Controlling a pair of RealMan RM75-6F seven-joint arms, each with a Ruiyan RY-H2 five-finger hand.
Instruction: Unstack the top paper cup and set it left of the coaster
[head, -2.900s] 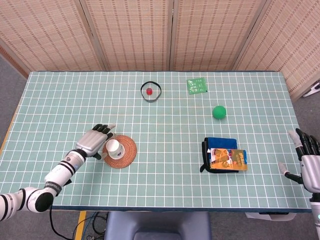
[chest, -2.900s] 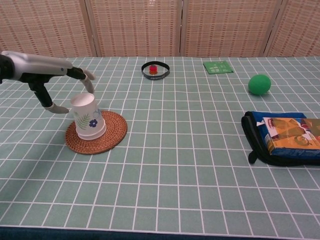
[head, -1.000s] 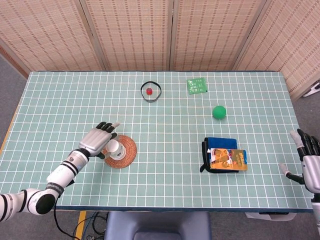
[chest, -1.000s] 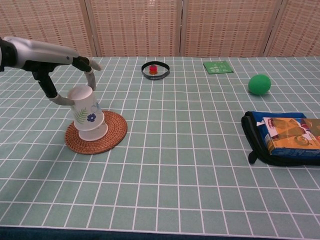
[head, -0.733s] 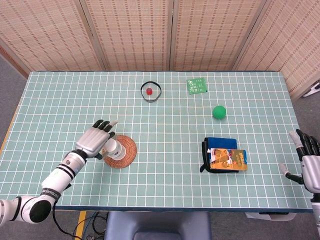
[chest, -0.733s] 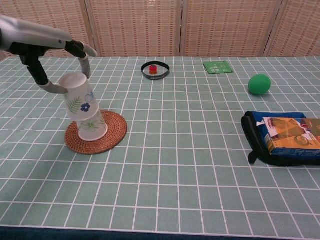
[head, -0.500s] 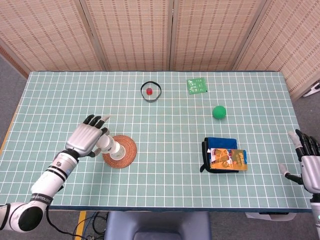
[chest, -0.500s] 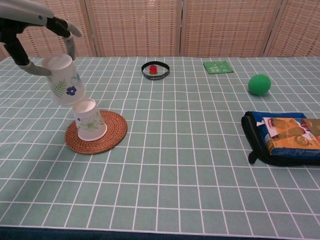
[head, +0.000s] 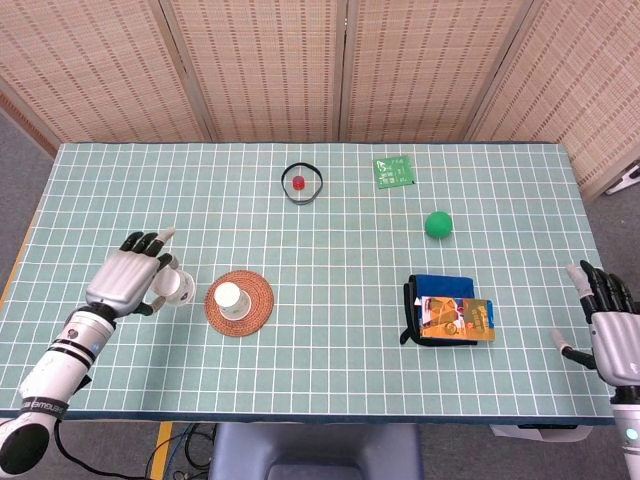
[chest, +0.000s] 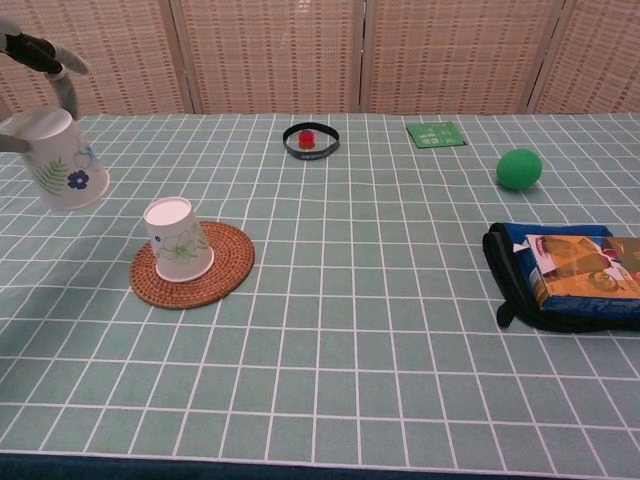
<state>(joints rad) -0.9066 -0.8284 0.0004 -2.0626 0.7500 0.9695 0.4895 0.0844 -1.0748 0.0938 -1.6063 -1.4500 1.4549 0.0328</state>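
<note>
Left hand (head: 128, 280) carried gripped top cup (chest: 58, 160) left, clear of coaster (chest: 225, 272).

You see a white paper cup (chest: 60, 160) with green leaves and a blue flower, a second white cup (chest: 178, 241) with pale green leaf print on the brown woven coaster (chest: 225, 262), and, toward two o'clock, a plain green ball (chest: 519, 169).
</note>
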